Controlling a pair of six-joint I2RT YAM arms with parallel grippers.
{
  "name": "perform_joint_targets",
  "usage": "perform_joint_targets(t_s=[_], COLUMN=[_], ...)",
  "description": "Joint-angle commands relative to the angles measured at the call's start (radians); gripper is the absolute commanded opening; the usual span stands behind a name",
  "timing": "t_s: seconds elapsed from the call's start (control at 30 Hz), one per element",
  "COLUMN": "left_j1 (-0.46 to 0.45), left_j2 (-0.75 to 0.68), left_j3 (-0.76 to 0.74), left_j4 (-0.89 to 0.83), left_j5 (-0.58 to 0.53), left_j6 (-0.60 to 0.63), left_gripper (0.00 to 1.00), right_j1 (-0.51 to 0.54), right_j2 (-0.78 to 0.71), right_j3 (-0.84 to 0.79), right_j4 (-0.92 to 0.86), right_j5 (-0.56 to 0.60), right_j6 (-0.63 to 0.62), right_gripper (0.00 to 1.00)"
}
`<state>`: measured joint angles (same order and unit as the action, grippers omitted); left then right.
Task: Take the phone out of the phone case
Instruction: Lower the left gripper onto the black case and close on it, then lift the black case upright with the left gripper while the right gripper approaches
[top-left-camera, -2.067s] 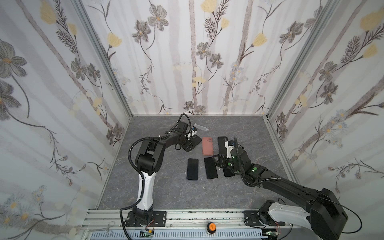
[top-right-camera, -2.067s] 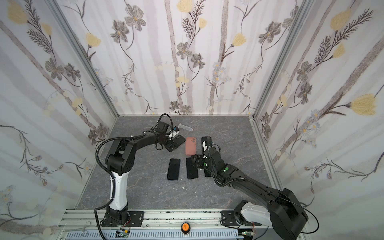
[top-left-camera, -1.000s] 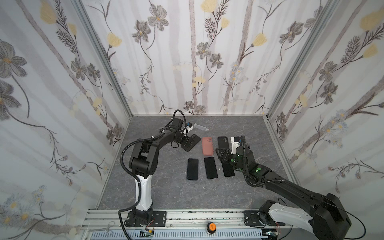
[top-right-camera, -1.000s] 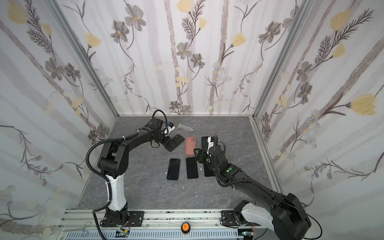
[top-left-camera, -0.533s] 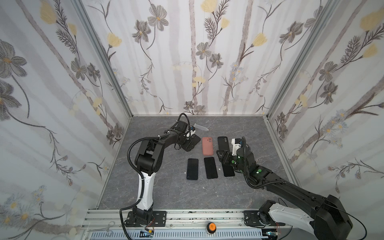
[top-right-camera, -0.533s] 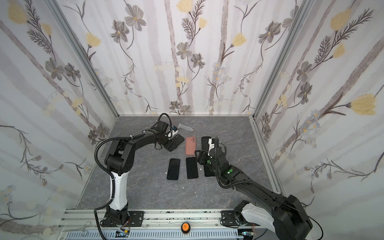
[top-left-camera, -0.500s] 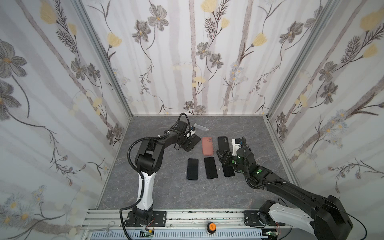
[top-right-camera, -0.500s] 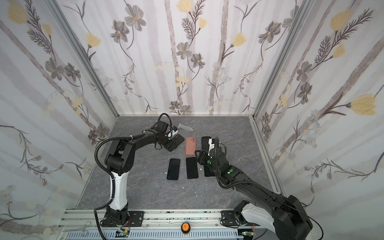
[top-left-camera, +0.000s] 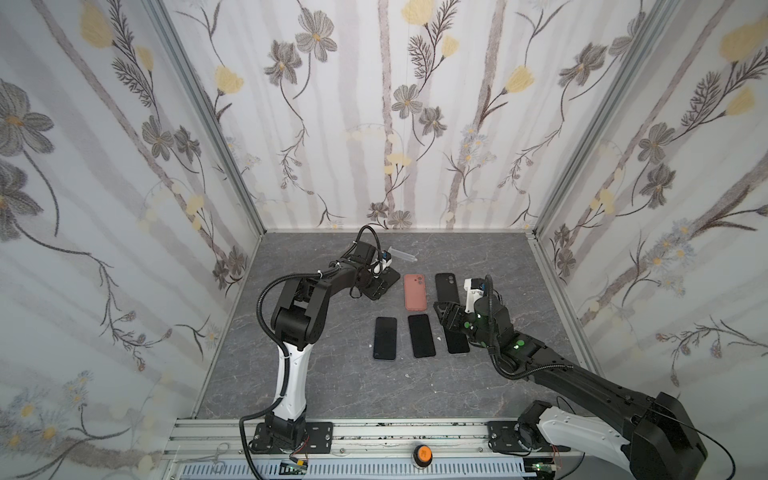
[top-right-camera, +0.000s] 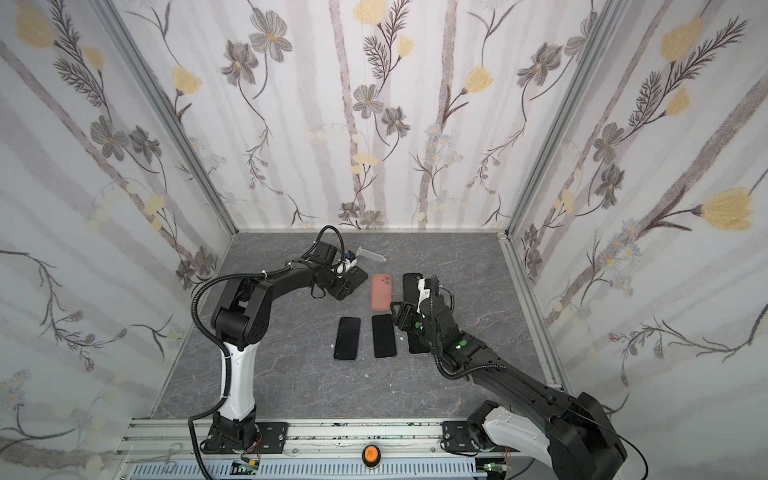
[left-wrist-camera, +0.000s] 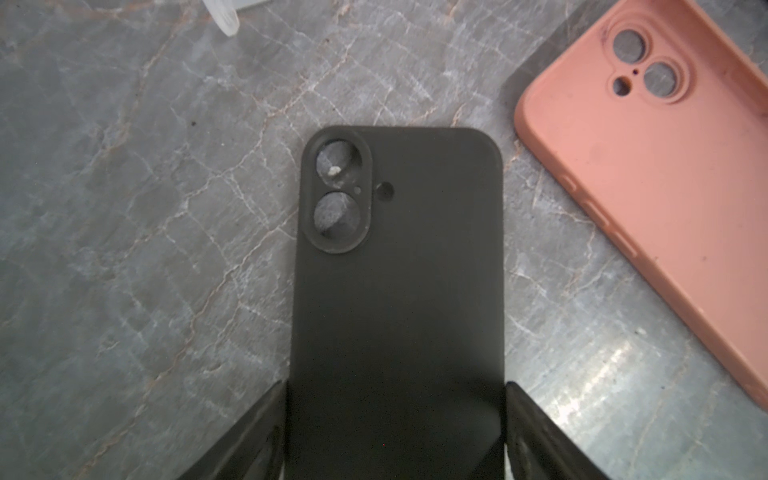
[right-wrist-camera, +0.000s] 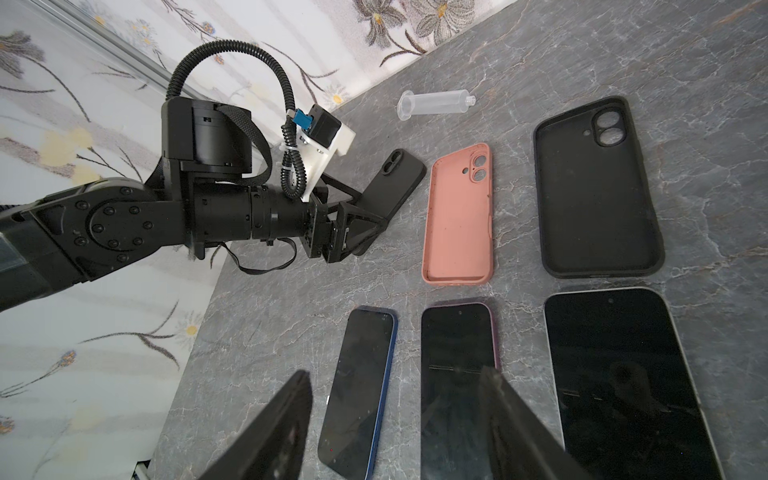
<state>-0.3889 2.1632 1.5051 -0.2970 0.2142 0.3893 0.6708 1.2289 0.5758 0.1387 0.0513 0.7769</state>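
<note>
Left gripper (left-wrist-camera: 395, 386) was closed onto the empty black case (left-wrist-camera: 399, 270) beside the pink case (left-wrist-camera: 644, 187), right gripper (right-wrist-camera: 395, 374) was held open, empty, above three bare phones (right-wrist-camera: 457, 353); removal was judged essentially finished.

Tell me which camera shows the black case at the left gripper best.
Left wrist: the black case fills the frame, back up, tabletop visible through its lens cutouts, left gripper flanking its near end. The right wrist view shows it smaller, partly behind the gripper. In both top views it is tiny and half hidden.
</note>
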Motion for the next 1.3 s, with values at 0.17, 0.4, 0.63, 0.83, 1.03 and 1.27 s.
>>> perform_joint_targets(t_s=[0.17, 0.4, 0.63, 0.83, 1.03, 1.27], left_j1=[0.004, 0.025, 0.031, 0.035, 0.033, 0.033], left_j2=[-0.008, -0.034, -0.082, -0.198, -0.361, -0.571], left_j3=[-0.016, -0.006, -0.011, -0.036, -0.089, -0.249], left_j4=[-0.070, -0.069, -0.067, -0.023, 0.089, 0.369], left_j5=[0.043, 0.096, 0.157, 0.277, 0.412, 0.553], left_j6=[-0.019, -0.052, -0.084, -0.163, -0.282, -0.512], left_gripper=[0.75, 0.70, 0.70, 0.72, 0.72, 0.72], right_j1=[-0.002, -0.004, -0.010, -0.052, -0.136, -0.183], right_j2=[-0.006, -0.009, -0.025, -0.030, -0.016, 0.034], right_j3=[-0.008, -0.011, -0.014, 0.001, 0.004, 0.019], right_j4=[0.027, 0.036, 0.038, 0.088, 0.265, 0.527], right_j5=[0.004, 0.009, 0.022, -0.013, -0.185, -0.365], right_j6=[0.013, 0.021, 0.025, 0.025, 0.034, 0.055], right_gripper=[0.65, 0.65, 0.64, 0.64, 0.63, 0.62])
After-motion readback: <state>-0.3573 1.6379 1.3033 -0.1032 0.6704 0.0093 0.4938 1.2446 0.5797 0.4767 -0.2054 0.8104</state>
